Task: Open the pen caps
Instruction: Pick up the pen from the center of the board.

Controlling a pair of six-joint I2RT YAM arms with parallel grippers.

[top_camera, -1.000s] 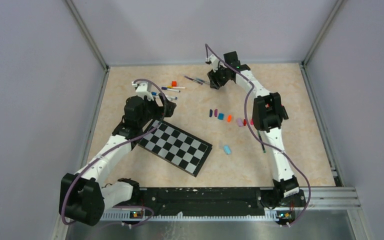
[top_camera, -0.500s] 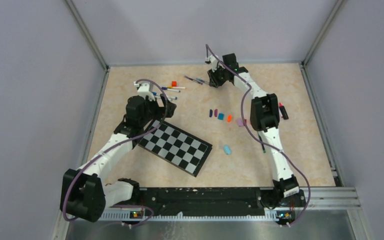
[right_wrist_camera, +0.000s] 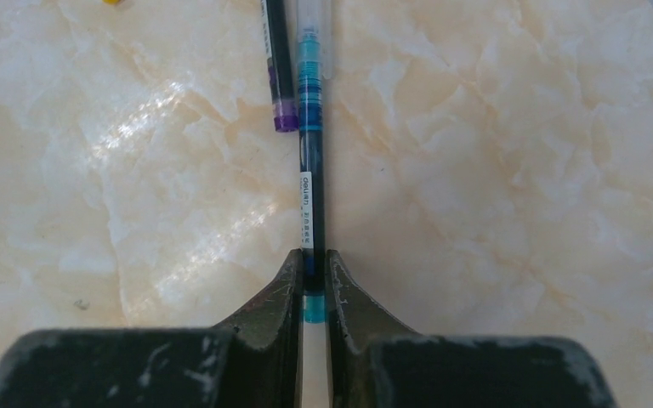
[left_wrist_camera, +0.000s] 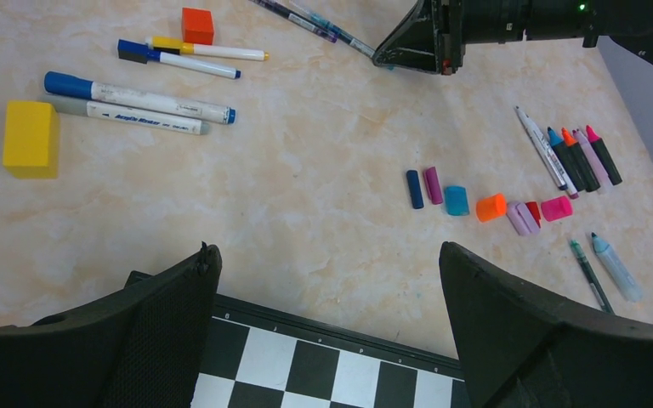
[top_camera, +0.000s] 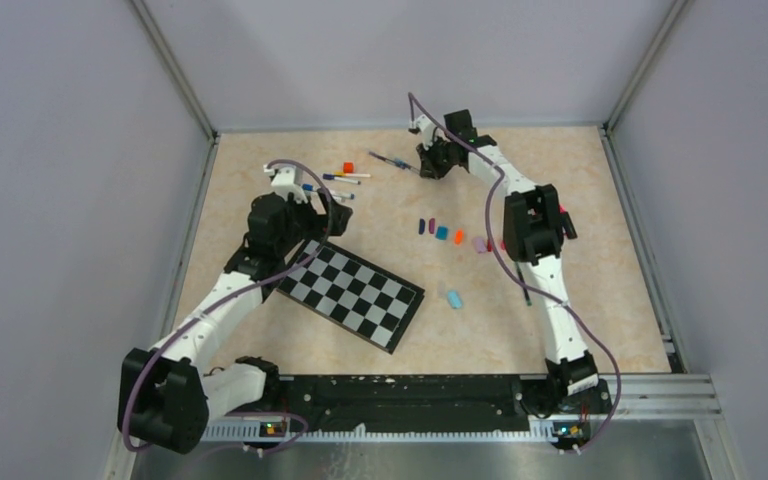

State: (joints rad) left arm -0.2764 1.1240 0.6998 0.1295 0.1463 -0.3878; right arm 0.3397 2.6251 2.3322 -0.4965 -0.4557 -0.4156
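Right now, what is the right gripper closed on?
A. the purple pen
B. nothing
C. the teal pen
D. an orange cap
C: in the right wrist view, the right gripper pinches the barrel of the teal pen between its jaws, while the purple pen lies free beside it.

Glossy marble-look tabletop (right_wrist_camera: 493, 170), scuffed matt-black right gripper (right_wrist_camera: 313, 262), smooth plastic teal pen (right_wrist_camera: 309, 153), matt plastic pen caps (left_wrist_camera: 491, 206)

The pen caps (left_wrist_camera: 456, 201) are navy, purple, teal, orange, lilac, pink; the board (top_camera: 350, 295) black-and-white checkered; the pen (right_wrist_camera: 310, 170) teal-banded.
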